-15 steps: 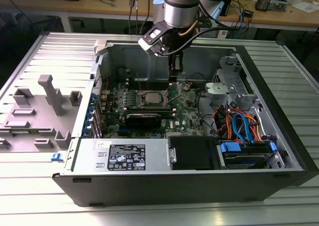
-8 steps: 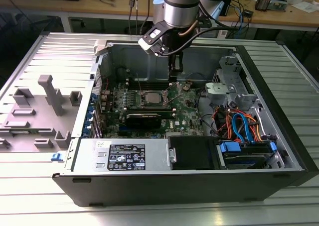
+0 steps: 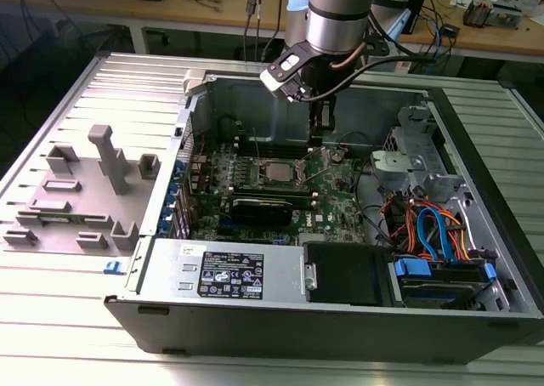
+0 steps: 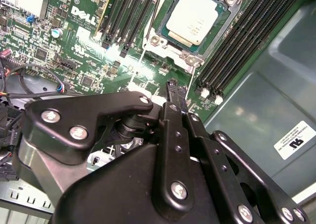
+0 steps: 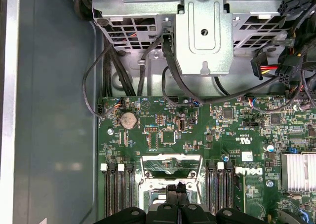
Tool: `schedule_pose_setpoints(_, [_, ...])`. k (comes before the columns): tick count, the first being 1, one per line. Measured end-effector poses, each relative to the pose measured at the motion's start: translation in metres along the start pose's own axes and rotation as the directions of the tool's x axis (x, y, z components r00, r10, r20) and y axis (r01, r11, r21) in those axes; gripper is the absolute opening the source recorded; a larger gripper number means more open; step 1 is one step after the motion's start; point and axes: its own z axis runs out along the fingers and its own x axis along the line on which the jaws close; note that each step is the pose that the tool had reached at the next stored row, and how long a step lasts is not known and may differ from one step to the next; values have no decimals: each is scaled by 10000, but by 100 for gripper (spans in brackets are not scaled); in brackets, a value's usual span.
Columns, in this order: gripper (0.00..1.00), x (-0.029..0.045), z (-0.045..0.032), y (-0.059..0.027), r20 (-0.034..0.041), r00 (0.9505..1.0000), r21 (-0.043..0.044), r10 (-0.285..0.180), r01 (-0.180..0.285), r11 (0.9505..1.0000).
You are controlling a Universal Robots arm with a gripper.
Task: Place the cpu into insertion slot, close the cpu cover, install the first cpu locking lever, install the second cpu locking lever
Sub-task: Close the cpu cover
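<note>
In the exterior view, we see the gripper [image 3: 321, 133] inside the open computer case [image 3: 476, 318], near the cpu [image 3: 274, 170]. In the second wrist view, the cpu sits in the insertion slot [image 4: 157, 40]. In the first wrist view, the gripper is clenched and holds nothing.

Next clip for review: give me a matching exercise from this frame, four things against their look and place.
Things: 1 cpu; 2 coin battery; 3 memory slots; 4 end effector.
Descriptions: A long, black, on either side of the socket; B black, poised over the board; C square, silver-grey, lying in the socket; D round, silver, on the green board.
Pairs: 1-C; 2-D; 3-A; 4-B.
</note>
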Motion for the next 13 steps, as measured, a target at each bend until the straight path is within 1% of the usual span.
schedule_pose_setpoints(7, [11,0,1,21,0,10000,0,0,0,10000])
schedule_pose_setpoints(13, [11,0,0,21,1,10000,0,1,-1,10000])
